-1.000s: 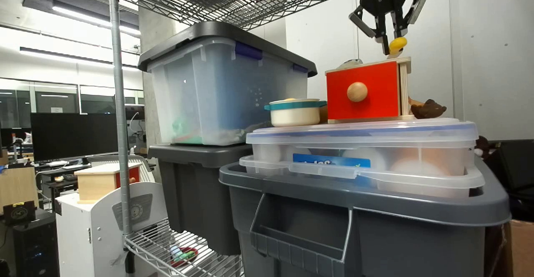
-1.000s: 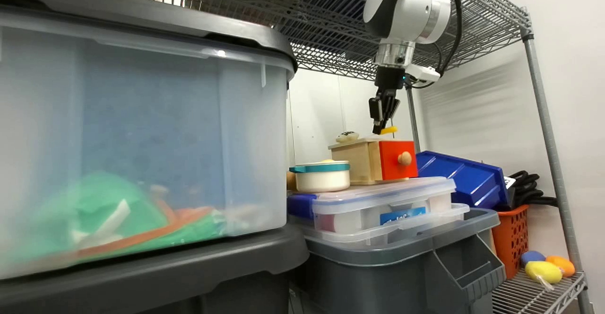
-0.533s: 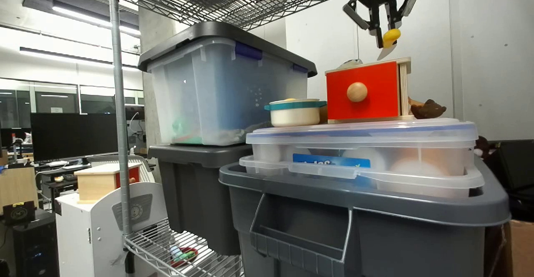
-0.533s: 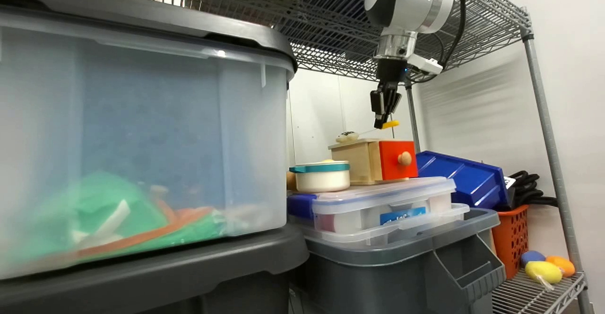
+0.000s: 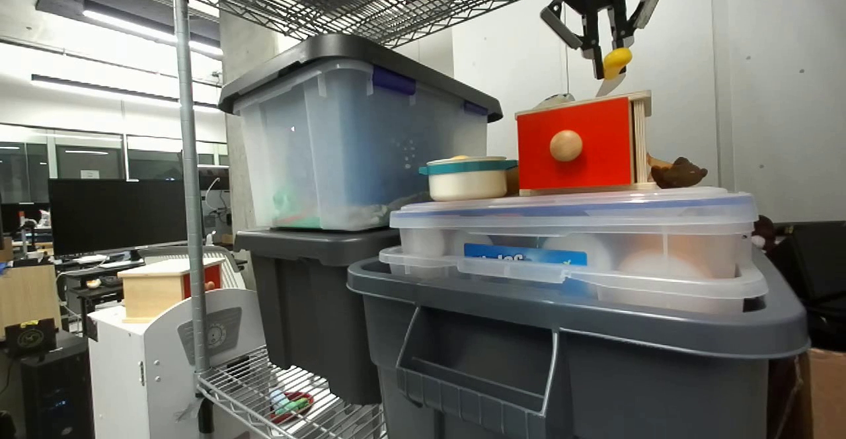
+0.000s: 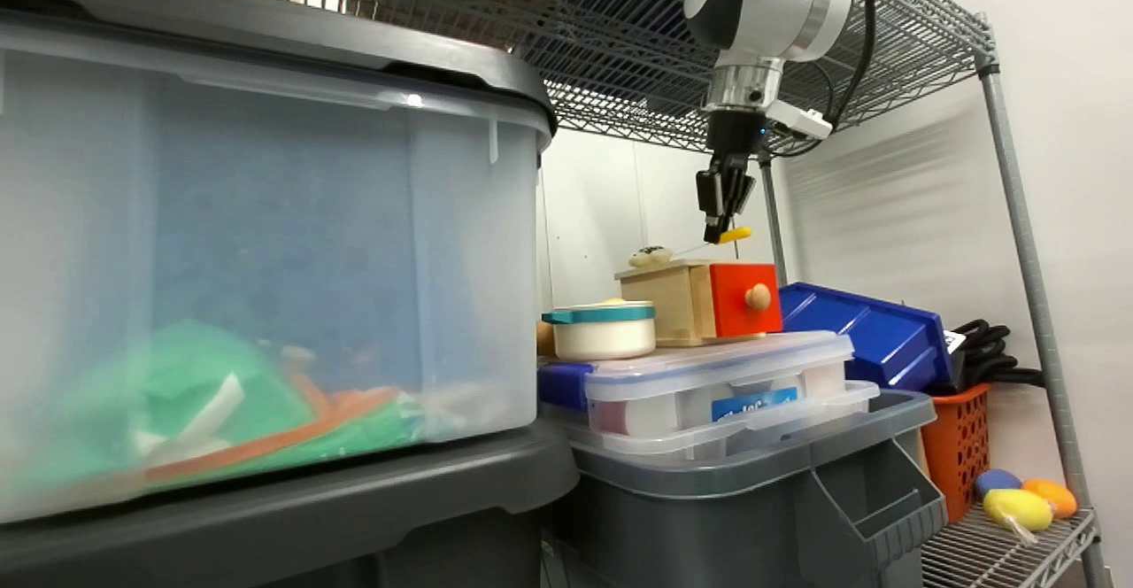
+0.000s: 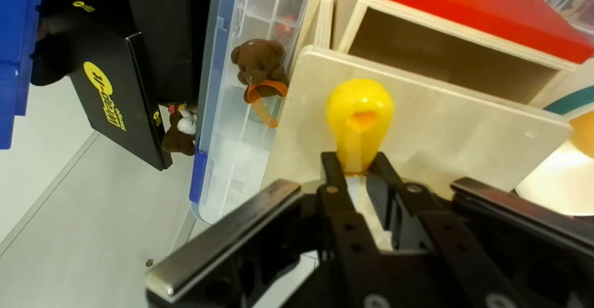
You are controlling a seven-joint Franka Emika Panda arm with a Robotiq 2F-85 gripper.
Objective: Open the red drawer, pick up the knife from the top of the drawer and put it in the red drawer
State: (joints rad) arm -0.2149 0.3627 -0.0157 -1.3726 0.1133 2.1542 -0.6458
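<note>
The red drawer (image 5: 588, 145) has a round wooden knob and sits in a pale wooden box. It is pulled out: in the wrist view its brown hollow (image 7: 431, 48) shows between the tan top (image 7: 431, 127) and the red front (image 7: 487, 16). Above that top hangs the knife (image 7: 359, 108), a yellow handle with a pale blade slanting down towards the box. My gripper (image 7: 355, 159) is shut on the handle, one finger on each side. Both exterior views show the gripper (image 6: 719, 235) and the knife (image 6: 735, 235) over the box, the blade's tip close to the top.
The box stands on a clear lidded tub (image 5: 575, 240) atop a grey bin (image 5: 462, 359). Beside it is a cream pot (image 5: 468, 181) with a teal rim. A small brown bear (image 7: 257, 62) lies by its other side. Wire shelving (image 6: 620, 57) hangs overhead.
My gripper has shifted the knife slightly sideways above the box's top, then sunk a little in the last half second. More of the blade shows now. The drawer has stayed put.
</note>
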